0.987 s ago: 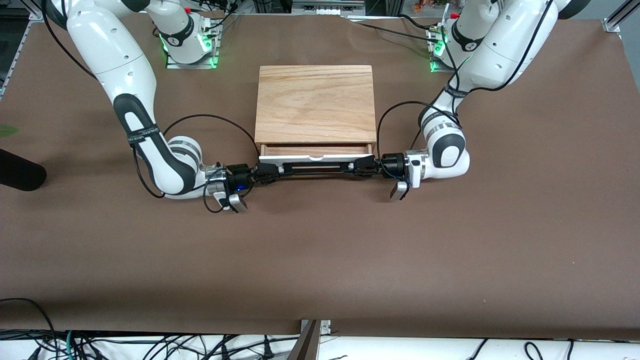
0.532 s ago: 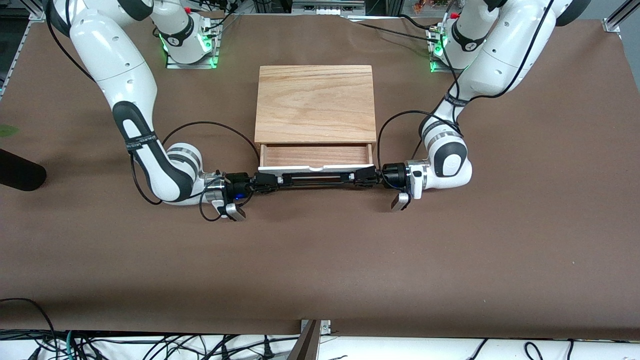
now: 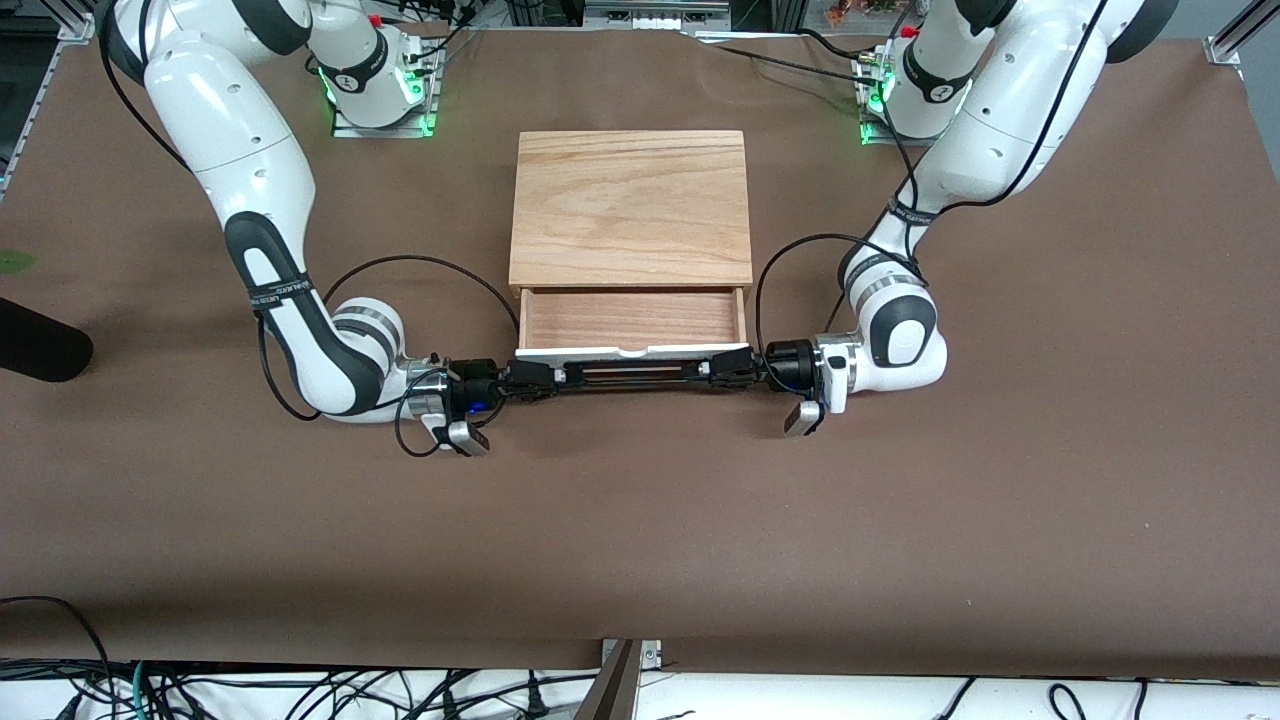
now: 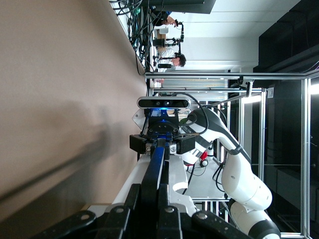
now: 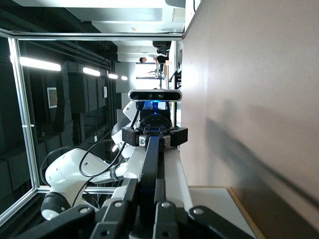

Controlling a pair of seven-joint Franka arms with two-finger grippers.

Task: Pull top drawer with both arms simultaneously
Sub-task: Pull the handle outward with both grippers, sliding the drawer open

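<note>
The top drawer (image 3: 630, 318) stands pulled out of the light wood cabinet (image 3: 630, 205), its wood interior showing. Its white front panel (image 3: 600, 352) carries the black bar handle (image 3: 630, 373). My left gripper (image 3: 716, 372) is shut on the handle's end toward the left arm's side. My right gripper (image 3: 548, 378) is shut on the other end. In the left wrist view my left gripper (image 4: 149, 199) clamps the handle (image 4: 155, 162), with the right gripper (image 4: 159, 142) farther along it. In the right wrist view my right gripper (image 5: 148, 196) clamps the handle (image 5: 149, 157), and the left gripper (image 5: 154, 135) shows at its end.
Green-lit arm bases (image 3: 375, 90) (image 3: 900, 95) stand at the table's edge farthest from the front camera. A black object (image 3: 40, 345) lies at the right arm's end of the table. Brown table surface (image 3: 640, 520) spreads in front of the drawer.
The drawer has slid farther out toward the front camera, showing more of its wood interior. Both grippers moved with the handle, staying shut on it.
</note>
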